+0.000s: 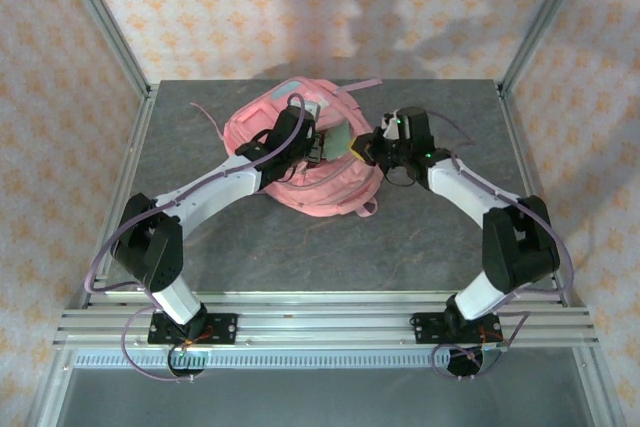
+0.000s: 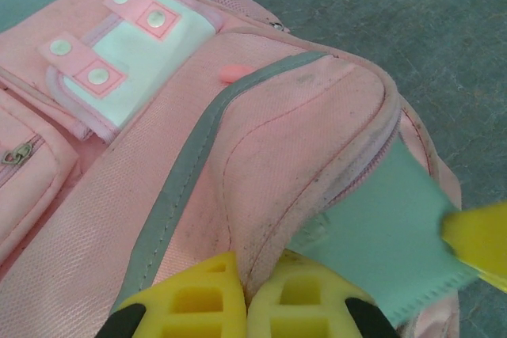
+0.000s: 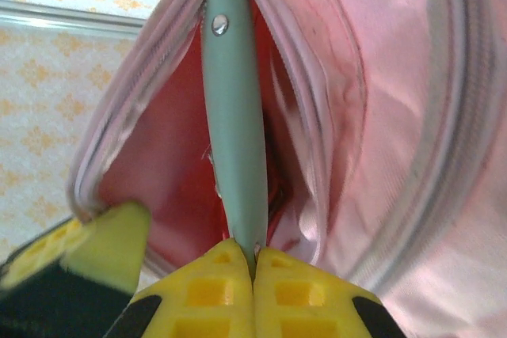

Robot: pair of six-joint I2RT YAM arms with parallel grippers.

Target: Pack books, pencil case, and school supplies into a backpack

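The pink backpack [image 1: 318, 193] lies mid-table with its mouth held apart. My left gripper [image 1: 323, 147] is shut on a fold of the backpack's pink fabric [image 2: 261, 156] beside the zip; the left gripper's tips [image 2: 247, 263] pinch it tight. My right gripper [image 1: 364, 147] is shut on a grey-green pencil case. Seen edge-on, the case [image 3: 236, 140] rises from my right gripper [image 3: 255, 251] into the backpack's open mouth [image 3: 158, 148]. The case [image 2: 388, 227] slants into the zip opening. The books are out of view.
The grey table [image 1: 450, 237] has free room left, right and in front of the backpack. A pink strap [image 1: 358, 86] trails toward the back edge. Metal frame posts [image 1: 110, 27] stand at the table's corners. The left gripper's finger [image 3: 87, 251] sits close beside my right gripper.
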